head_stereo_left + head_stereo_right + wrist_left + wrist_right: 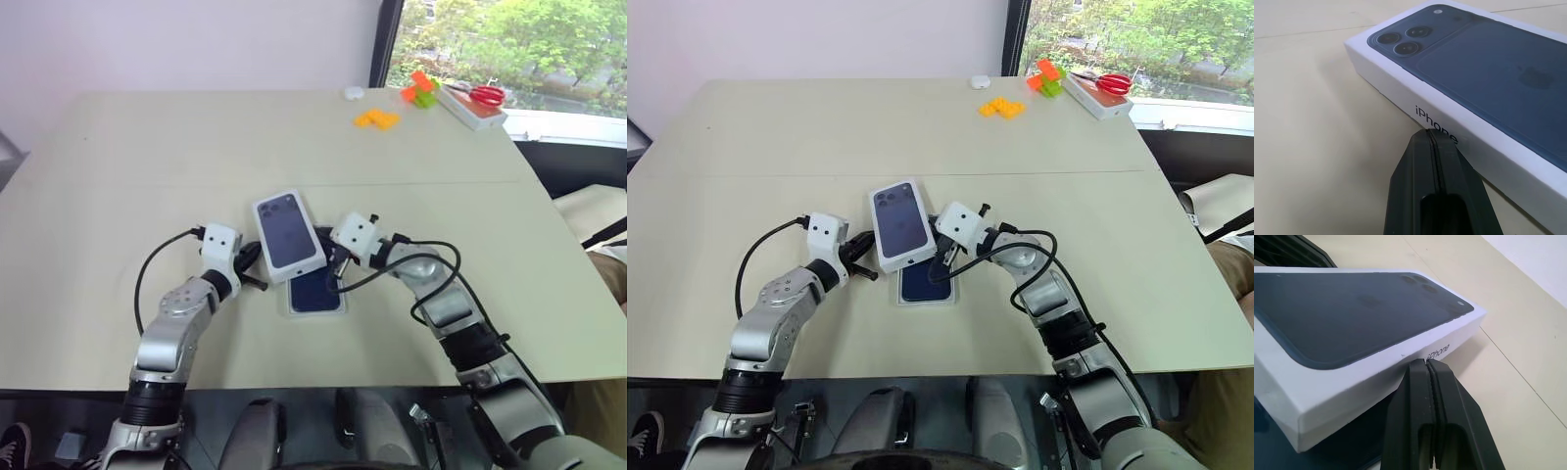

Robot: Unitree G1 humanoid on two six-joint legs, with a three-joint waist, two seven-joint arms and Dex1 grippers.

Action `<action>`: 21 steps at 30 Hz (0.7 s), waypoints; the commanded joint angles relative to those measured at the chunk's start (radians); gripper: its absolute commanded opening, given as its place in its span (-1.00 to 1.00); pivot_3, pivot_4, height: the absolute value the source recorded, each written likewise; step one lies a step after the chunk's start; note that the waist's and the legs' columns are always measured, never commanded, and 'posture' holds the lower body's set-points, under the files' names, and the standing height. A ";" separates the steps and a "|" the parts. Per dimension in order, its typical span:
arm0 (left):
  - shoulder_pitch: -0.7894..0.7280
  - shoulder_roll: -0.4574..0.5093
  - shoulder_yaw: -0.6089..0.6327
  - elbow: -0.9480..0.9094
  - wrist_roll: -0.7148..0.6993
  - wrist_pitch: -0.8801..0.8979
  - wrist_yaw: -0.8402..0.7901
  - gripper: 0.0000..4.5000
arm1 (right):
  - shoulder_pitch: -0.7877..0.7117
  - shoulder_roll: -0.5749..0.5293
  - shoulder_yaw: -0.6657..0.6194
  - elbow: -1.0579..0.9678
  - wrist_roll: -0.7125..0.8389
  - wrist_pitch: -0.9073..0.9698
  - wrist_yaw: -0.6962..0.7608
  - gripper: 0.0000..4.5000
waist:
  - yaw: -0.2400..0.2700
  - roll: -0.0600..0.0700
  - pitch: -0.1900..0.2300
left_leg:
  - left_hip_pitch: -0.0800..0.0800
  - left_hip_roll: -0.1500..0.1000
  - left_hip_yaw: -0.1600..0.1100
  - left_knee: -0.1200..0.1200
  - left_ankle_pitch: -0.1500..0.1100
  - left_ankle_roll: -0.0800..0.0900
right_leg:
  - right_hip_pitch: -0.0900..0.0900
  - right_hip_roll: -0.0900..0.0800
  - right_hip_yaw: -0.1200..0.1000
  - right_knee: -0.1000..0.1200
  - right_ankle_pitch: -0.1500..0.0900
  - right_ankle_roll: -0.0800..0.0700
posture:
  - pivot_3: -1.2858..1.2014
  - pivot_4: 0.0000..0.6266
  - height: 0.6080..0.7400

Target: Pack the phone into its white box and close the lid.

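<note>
**Lid skewed over the loaded tray; both hands pressed to its long sides**

Obs. The lid (288, 231), printed phone picture up, sits between the two hands. It covers only the far part of the white box (315, 308); the near part of the tray sticks out toward the robot with the phone (315, 291) lying dark and flat in it. The lid's long axis runs away from the robot and leans slightly toward its left, while the tray's axis looks straighter, so the two are out of line and offset along their length.

Left hand (257, 272): fingers together, nothing between them, tip at the lid's left long wall. The left wrist view shows the tip just below the printed lettering; touching or a hair off, cannot tell. Right hand (334, 270): fingers together likewise, tip at the lid's right long wall, above the exposed phone. Both hands are about equally near the lid, one per side.

Judgement: next move is a two-sided nudge, pulling the lid toward the robot and squaring it to the tray before pressing down. Risk: the lid corner catches on the tray rim.

Surface: pale, smooth worktop (118, 196), bare around the work area. Orange blocks (376, 118), a green block (425, 98) and red-handled scissors (483, 95) lie well apart at the far right, by a window.
</note>
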 commanded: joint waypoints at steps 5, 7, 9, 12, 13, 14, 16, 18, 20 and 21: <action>-0.017 -0.017 -0.060 -0.101 -0.009 0.026 -0.020 -1.00 | 0.029 -0.023 -0.015 -0.120 0.015 0.026 0.023 -0.97 | 0.001 0.000 0.000 | 0.000 0.000 0.000 0.000 0.000 0.000 | 0.000 0.000 0.000 0.000 0.000 0.000 | 0.03 -0.52 1.00; -0.019 -0.016 -0.072 -0.116 -0.015 0.038 -0.031 -1.00 | 0.044 -0.034 -0.020 -0.147 0.017 0.037 0.026 -0.97 | 0.001 0.000 0.000 | 0.000 0.000 0.000 0.000 0.000 0.000 | 0.000 0.000 0.000 0.000 0.000 0.000 | 0.03 -0.52 1.00; -0.020 -0.014 -0.077 -0.127 -0.017 0.048 -0.038 -1.00 | 0.058 -0.043 -0.027 -0.169 0.021 0.050 0.026 -0.97 | 0.000 0.000 0.000 | 0.000 0.000 0.000 0.000 0.000 0.000 | 0.000 0.000 0.000 0.000 0.000 0.000 | 0.03 -0.52 1.00; -0.012 -0.005 -0.090 -0.142 -0.011 0.055 -0.051 -1.00 | 0.082 -0.047 -0.031 -0.201 0.019 0.063 0.025 -0.97 | 0.000 0.000 0.000 | 0.000 0.000 0.000 0.000 0.000 0.000 | 0.000 0.000 0.000 0.000 0.000 0.000 | 0.03 -0.52 1.00; -0.008 -0.002 -0.096 -0.148 -0.010 0.055 -0.055 -1.00 | 0.088 -0.049 -0.030 -0.210 0.015 0.065 0.024 -0.97 | 0.000 0.000 0.000 | 0.000 0.000 0.000 0.000 0.000 0.000 | 0.000 0.001 0.000 0.000 0.000 0.000 | 0.03 -0.52 1.00; -0.004 -0.001 -0.098 -0.154 -0.014 0.061 -0.059 -1.00 | 0.096 -0.051 -0.029 -0.221 0.014 0.068 0.024 -0.97 | 0.000 0.000 0.000 | 0.000 0.000 0.000 0.000 0.000 0.000 | 0.000 0.001 0.000 0.000 0.000 0.000 | 0.03 -0.52 1.00; 0.004 0.002 -0.102 -0.170 -0.020 0.072 -0.063 -1.00 | 0.113 -0.055 -0.036 -0.245 0.019 0.086 0.023 -0.97 | 0.000 0.000 0.000 | 0.000 0.000 0.000 0.000 0.000 0.000 | 0.000 0.001 0.000 0.000 0.000 0.000 | 0.03 -0.52 1.00; 0.011 0.007 -0.106 -0.183 -0.025 0.082 -0.069 -1.00 | 0.127 -0.063 -0.041 -0.269 0.018 0.095 0.026 -0.97 | 0.000 0.000 0.000 | 0.000 0.000 0.000 0.000 0.000 0.000 | 0.000 0.001 0.000 0.000 0.000 0.000 | 0.03 -0.52 1.00; 0.012 0.009 -0.110 -0.186 -0.024 0.086 -0.075 -1.00 | 0.136 -0.064 -0.047 -0.285 0.019 0.108 0.022 -0.97 | 0.001 0.000 0.000 | 0.000 0.000 0.000 0.000 0.000 0.000 | 0.000 0.001 0.000 0.000 0.000 0.000 | 0.03 -0.52 1.00; 0.011 0.005 -0.112 -0.185 -0.026 0.091 -0.076 -1.00 | 0.141 -0.064 -0.048 -0.294 0.019 0.114 0.020 -0.97 | 0.001 0.000 0.000 | 0.000 0.000 0.000 0.000 0.000 0.000 | 0.000 0.001 0.000 0.000 0.000 0.000 | 0.03 -0.52 1.00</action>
